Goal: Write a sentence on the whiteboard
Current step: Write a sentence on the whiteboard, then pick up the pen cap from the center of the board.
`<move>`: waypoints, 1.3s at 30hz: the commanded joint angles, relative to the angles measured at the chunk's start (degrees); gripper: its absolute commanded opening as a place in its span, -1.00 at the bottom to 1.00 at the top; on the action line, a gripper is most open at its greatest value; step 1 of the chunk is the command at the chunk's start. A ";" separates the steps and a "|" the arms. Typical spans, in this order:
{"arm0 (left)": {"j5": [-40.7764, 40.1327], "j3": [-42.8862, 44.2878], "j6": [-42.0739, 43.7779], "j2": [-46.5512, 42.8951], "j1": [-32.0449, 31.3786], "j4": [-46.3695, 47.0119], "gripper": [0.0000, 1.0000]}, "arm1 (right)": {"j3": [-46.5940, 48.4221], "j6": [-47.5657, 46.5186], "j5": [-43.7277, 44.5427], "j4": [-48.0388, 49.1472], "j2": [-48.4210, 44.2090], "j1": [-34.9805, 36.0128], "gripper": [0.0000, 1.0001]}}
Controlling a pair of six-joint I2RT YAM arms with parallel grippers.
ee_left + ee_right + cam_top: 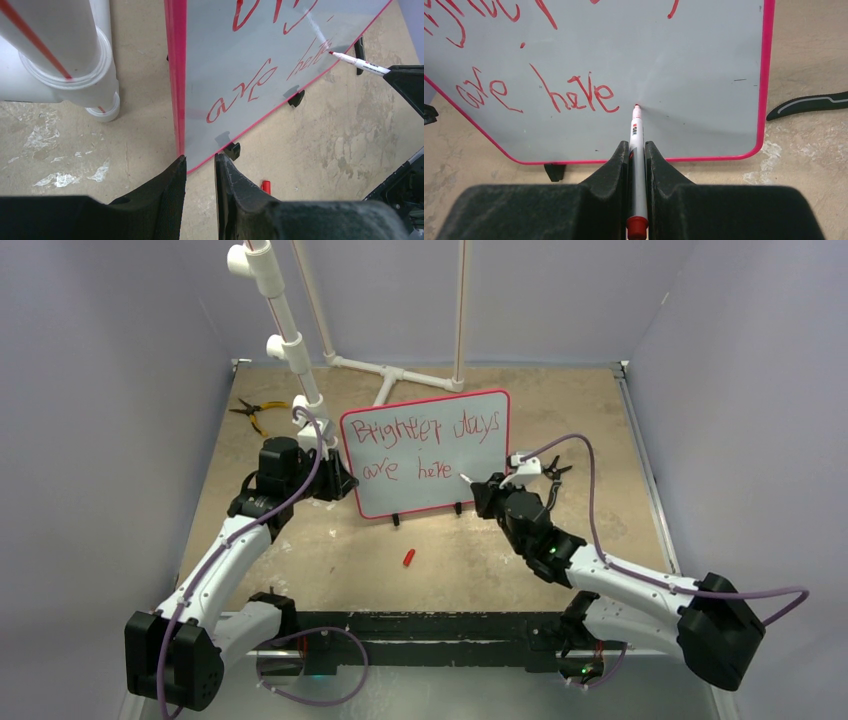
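Two rows of sentence (425, 448) overhead, left fingers (170, 195) parted at whiteboard (240, 55), right fingers (611, 170) clamping marker (636, 145)

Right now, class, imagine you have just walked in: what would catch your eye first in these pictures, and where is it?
The red-framed whiteboard stands mid-table, bearing the sentence "Brighter days are here" in red across two rows. The right gripper pinches a marker whose tip is at the board just after "here", while the left gripper straddles the board's lower left corner.
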 commanded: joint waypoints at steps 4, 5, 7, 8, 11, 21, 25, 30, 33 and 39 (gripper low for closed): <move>0.60 -0.10 0.79 -0.99 0.38 1.58 -0.46 | -2.56 -4.89 -5.79 4.01 -9.72 -0.33 -1.00; 0.65 -0.19 0.88 -1.22 0.35 1.60 -0.45 | -3.19 -5.49 -7.06 4.33 -11.72 -0.33 -1.00; 0.79 -0.46 1.08 -2.13 0.34 1.96 -0.42 | -4.60 -6.66 -9.10 4.54 -16.36 -0.33 -1.00; 0.86 -0.63 1.15 -2.66 0.30 2.18 -0.41 | -4.81 -7.38 -10.40 4.51 -17.94 -0.33 -1.00; -1.25 -1.01 1.42 -4.54 -1.27 2.02 -0.38 | -4.44 -9.13 -14.04 3.03 -20.69 -0.33 -1.00; 2.29 -2.15 4.90 -10.24 -17.67 5.69 -0.34 | 5.01 -11.41 -35.75 -11.93 -14.66 -0.33 -1.00; 8.35 -3.77 6.02 -10.68 -22.94 8.69 -0.31 | 7.65 -11.15 -47.22 -15.89 -9.28 -0.33 -1.00; 8.01 -3.18 8.28 -6.90 -32.64 6.12 -0.21 | 8.70 -10.66 -57.94 -16.77 -7.17 -0.33 -1.00; 6.53 -2.81 9.05 -4.74 -37.10 5.47 -0.15 | 9.74 -10.15 -62.89 -17.34 -6.45 -0.33 -1.00; 5.66 -1.70 10.53 -0.81 -42.22 3.71 -0.11 | 11.53 -9.92 -66.75 -18.96 -5.95 -0.33 -1.00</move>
